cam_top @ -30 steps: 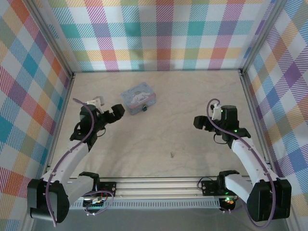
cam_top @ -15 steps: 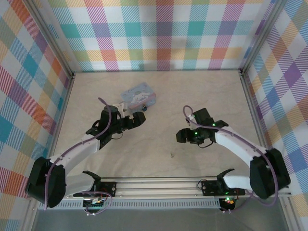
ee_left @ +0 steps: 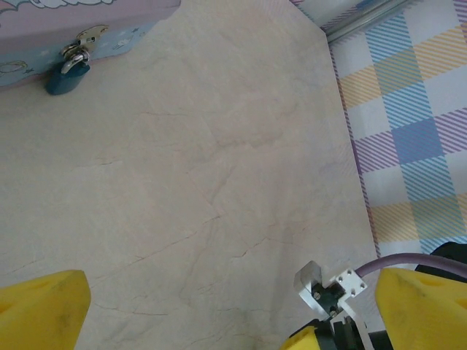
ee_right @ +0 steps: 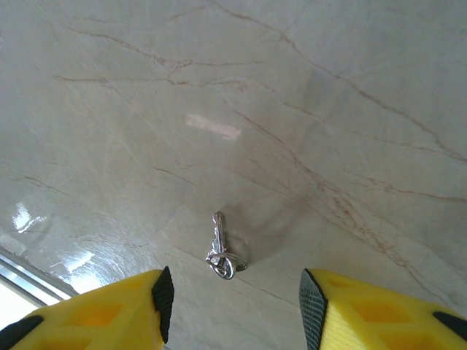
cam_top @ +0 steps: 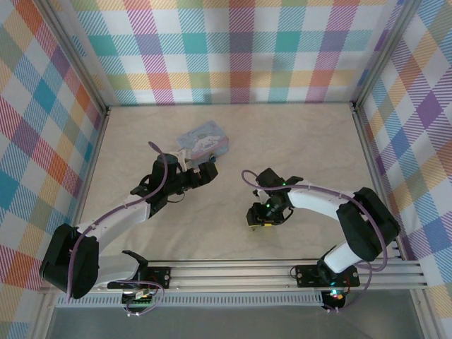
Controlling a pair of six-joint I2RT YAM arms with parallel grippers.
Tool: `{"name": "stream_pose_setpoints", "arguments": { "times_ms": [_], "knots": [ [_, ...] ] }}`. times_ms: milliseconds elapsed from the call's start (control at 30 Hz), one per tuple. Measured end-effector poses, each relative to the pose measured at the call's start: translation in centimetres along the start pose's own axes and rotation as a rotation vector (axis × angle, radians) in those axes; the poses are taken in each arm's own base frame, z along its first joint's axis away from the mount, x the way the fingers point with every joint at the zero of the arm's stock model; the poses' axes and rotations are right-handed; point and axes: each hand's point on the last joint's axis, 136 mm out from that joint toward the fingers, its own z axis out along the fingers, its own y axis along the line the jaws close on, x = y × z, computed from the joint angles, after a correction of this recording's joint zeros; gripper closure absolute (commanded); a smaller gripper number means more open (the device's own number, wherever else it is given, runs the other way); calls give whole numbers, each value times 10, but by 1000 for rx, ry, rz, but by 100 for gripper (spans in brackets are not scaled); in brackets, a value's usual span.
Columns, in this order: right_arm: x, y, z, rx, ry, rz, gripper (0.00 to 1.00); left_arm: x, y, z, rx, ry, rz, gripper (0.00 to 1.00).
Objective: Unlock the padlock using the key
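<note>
The key (ee_right: 221, 248), a small silvery key on a wire ring, lies flat on the marble-patterned table. My right gripper (ee_right: 232, 306) hangs open just above it, and the key sits between the yellow fingers without touching them. From above, that gripper (cam_top: 258, 217) is at the table's middle front. The padlock (ee_left: 63, 79), blue-bodied with a thin shackle, hangs from the latch of the pale blue tin (ee_left: 73, 18). My left gripper (ee_left: 233, 321) is open and empty, a short way in front of the padlock. In the top view it (cam_top: 206, 171) sits just at the tin's (cam_top: 203, 138) near edge.
Plaid walls (cam_top: 233, 49) enclose the table on three sides, with metal rails at their base. A plaid wall and rail (ee_left: 408, 109) also run along the right of the left wrist view. Bare table (cam_top: 296, 141) lies behind the right arm.
Both arms moved inward. The left gripper advanced toward the tin's front edge. The right arm swung left and lowered until its open fingers came over the key.
</note>
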Motion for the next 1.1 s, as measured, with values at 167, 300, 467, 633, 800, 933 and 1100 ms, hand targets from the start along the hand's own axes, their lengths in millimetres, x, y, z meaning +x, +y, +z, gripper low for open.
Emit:
{"name": "stream_pose_setpoints", "arguments": {
  "times_ms": [167, 300, 467, 633, 800, 933, 1100],
  "knots": [
    [5, 1, 6, 9, 22, 11, 60, -1, 1, 0, -4, -4, 0, 0],
    [8, 1, 11, 18, 42, 12, 64, -1, 1, 0, -6, -5, 0, 0],
    [10, 5, 14, 21, 51, 14, 69, -1, 1, 0, -6, -5, 0, 0],
    [12, 8, 15, 22, 58, 7, 71, -1, 2, 0, -9, -8, 0, 0],
    [13, 8, 18, 27, 68, 6, 73, -2, 2, 0, -12, -10, 0, 0],
    [13, 7, 20, 37, 76, 16, 79, -2, 3, 0, -15, -11, -1, 0],
    [13, 6, 21, 47, 74, 28, 88, -2, 4, 0, -21, -15, -1, 0]
  ]
}}
